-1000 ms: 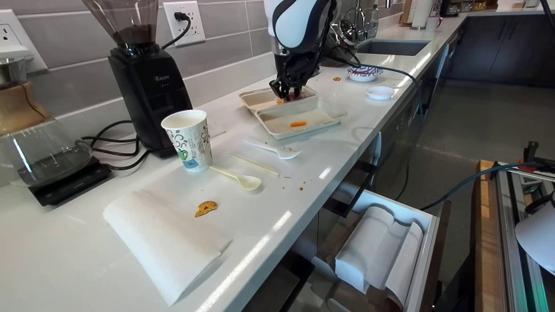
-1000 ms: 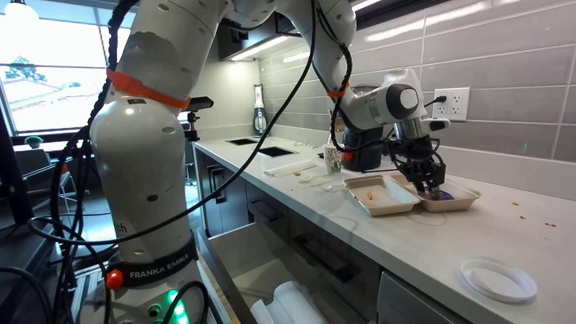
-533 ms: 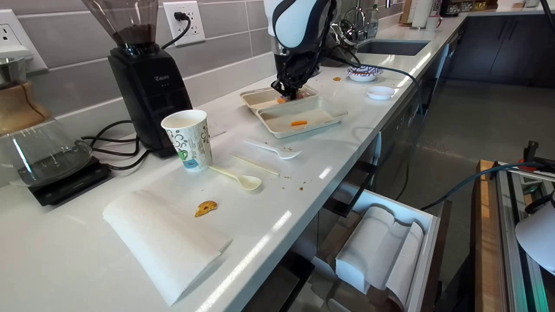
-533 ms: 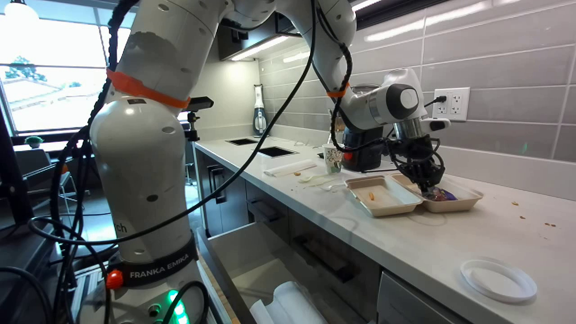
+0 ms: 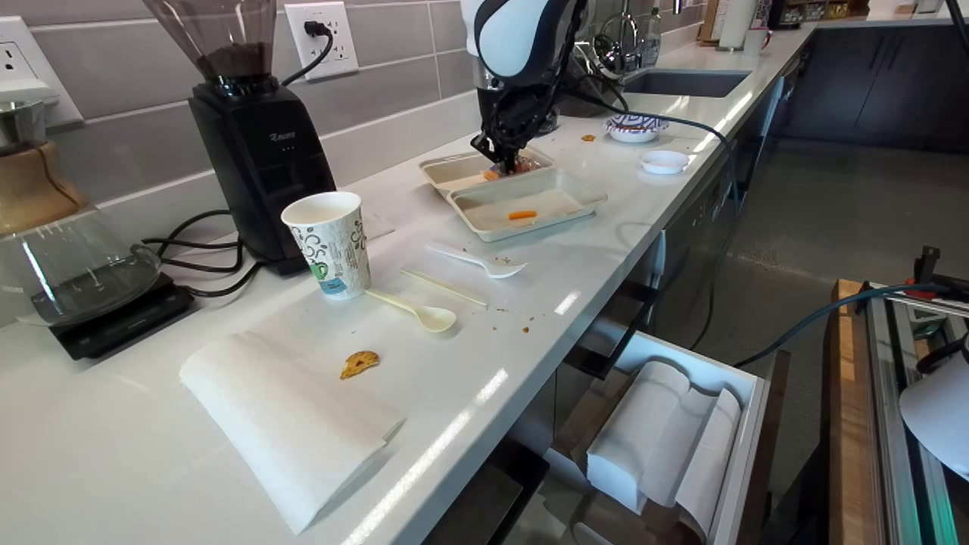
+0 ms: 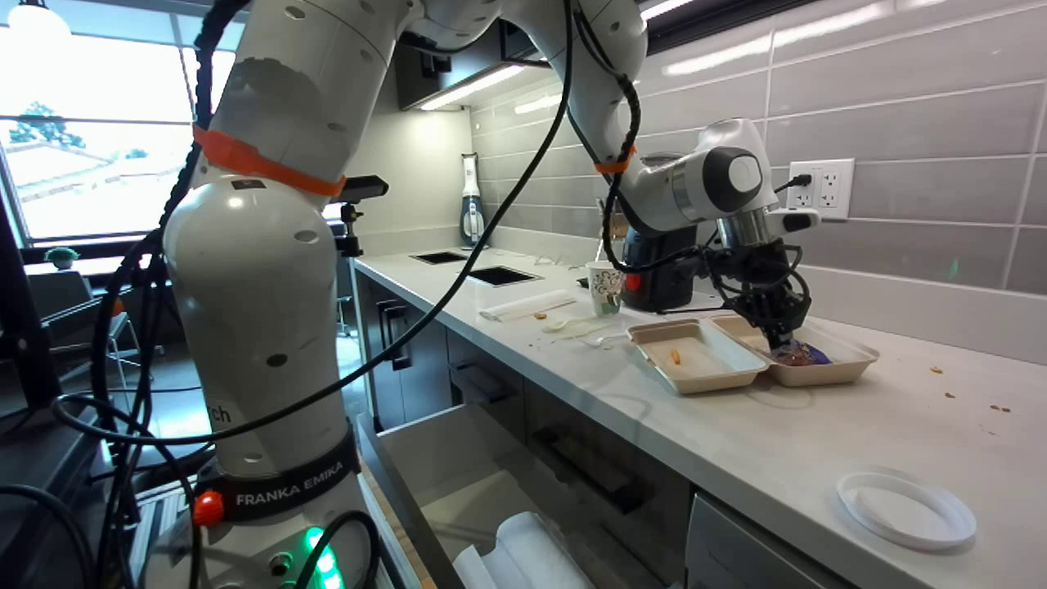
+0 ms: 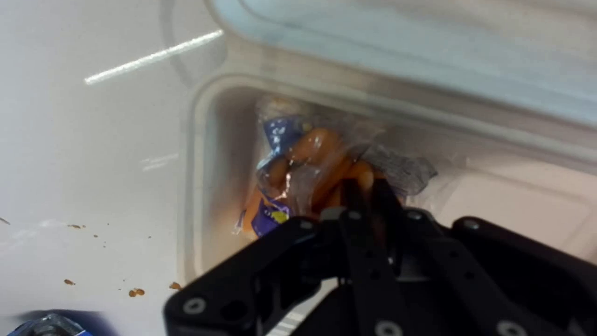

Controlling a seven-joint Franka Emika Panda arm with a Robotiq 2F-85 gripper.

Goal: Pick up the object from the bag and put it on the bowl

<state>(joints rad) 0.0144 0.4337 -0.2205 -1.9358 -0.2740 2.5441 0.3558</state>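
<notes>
A clear plastic bag (image 7: 298, 186) with purple and blue print holds orange carrots. It lies in the far half of an open beige box (image 7: 189, 186); in both exterior views the bag (image 5: 527, 164) (image 6: 806, 354) shows under my gripper (image 5: 506, 166) (image 6: 779, 339). In the wrist view my gripper (image 7: 366, 184) points down into the bag with a narrow gap between its fingertips. A carrot (image 7: 365, 174) sits in that gap; how much of it is held is hidden. A white bowl with a patterned rim (image 5: 634, 129) stands farther along the counter.
A loose carrot (image 5: 521, 215) lies in the box's near half. A shallow white dish (image 5: 665, 162) (image 6: 906, 509) sits by the counter edge. A paper cup (image 5: 329, 246), plastic spoon (image 5: 435, 319), coffee grinder (image 5: 261, 159) and open drawer (image 5: 742, 424) are around. The wall is close behind.
My gripper's fingers were apart over the bag a second ago and closed by half a second ago. The box shifted slightly. The gripper has since tilted and risen a little.
</notes>
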